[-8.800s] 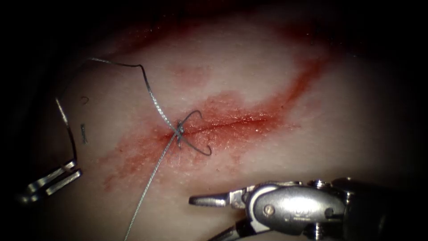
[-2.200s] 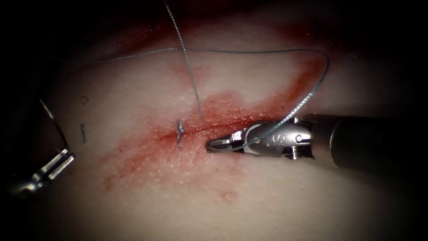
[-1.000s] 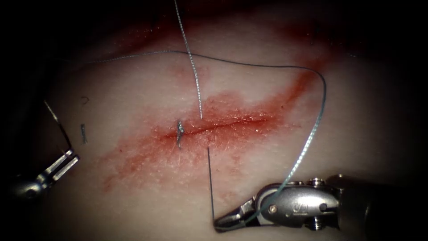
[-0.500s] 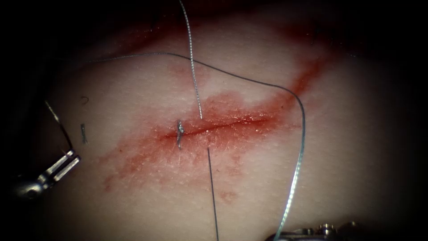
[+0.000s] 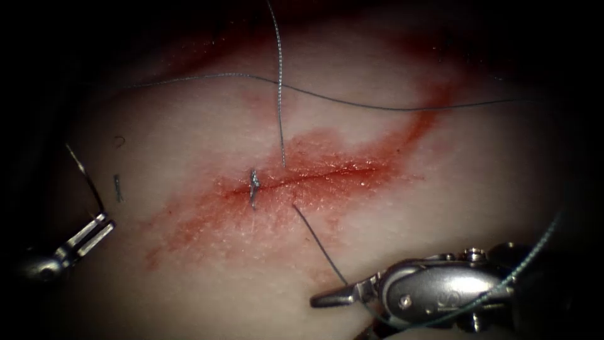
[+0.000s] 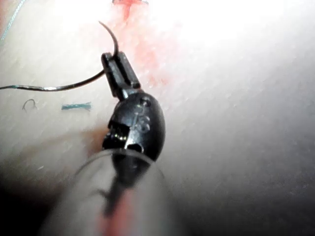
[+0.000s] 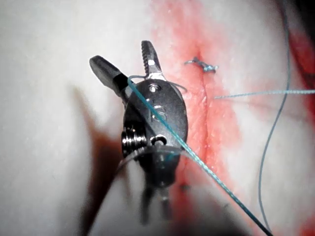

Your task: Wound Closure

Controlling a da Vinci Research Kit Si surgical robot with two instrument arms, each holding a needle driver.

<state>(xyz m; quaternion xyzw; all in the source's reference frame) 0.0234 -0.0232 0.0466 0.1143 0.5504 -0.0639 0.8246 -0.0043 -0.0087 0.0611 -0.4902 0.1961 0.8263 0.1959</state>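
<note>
one needle point(image 6: 109, 39) clamped in left gripper point(image 6: 118, 73), clear of tissue point(image 5: 189, 296); right gripper point(image 7: 129, 61) open, empty, thread point(image 5: 377, 106) draped across; one knot point(image 5: 253, 184) on cut point(image 5: 314, 176).

Left gripper point(image 5: 88, 232) clamped closed at far left, right gripper point(image 5: 340, 308) jaws parted, low right

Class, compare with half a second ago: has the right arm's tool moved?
Yes. The right tool has come up into view from the lower edge, towards the cut, jaws open, thread draped over it.
</note>
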